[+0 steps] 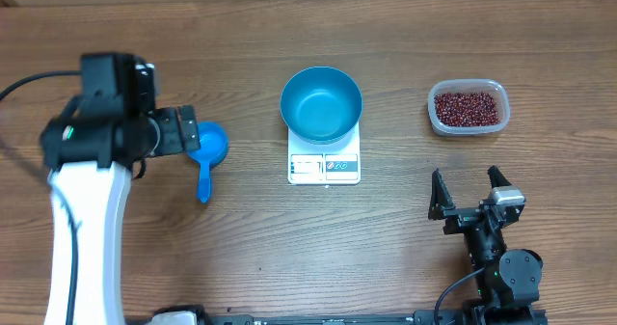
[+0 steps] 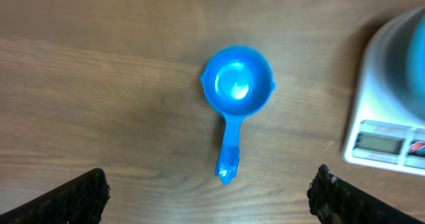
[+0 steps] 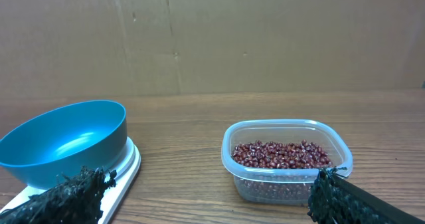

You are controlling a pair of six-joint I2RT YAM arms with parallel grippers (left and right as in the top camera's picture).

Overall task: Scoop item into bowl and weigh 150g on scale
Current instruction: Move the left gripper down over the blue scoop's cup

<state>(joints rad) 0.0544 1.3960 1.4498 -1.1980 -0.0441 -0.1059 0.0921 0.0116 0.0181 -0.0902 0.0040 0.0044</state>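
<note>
The left gripper (image 1: 193, 132), seen from overhead, hangs spread over the blue scoop (image 1: 206, 153) at left; the right gripper (image 1: 466, 178) is spread and empty, near right. The bowl (image 1: 321, 103) sits on the scale (image 1: 324, 167) mid-table (image 1: 405, 248), the beans (image 1: 469, 108) in a clear tub (image 1: 434, 122) far right. The left wrist view shows the scoop empty on brown wood grain. In the right wrist view, a cardboard wall (image 3: 265, 38) backs the table

- Brown wood-grain table top (image 1: 241, 257) fills the overhead view, its grain running from 9 to 3 o'clock.
- Plain tan cardboard wall panel (image 3: 265, 38) stands upright along the table's 12 o'clock edge, showing vertical seams.
</note>
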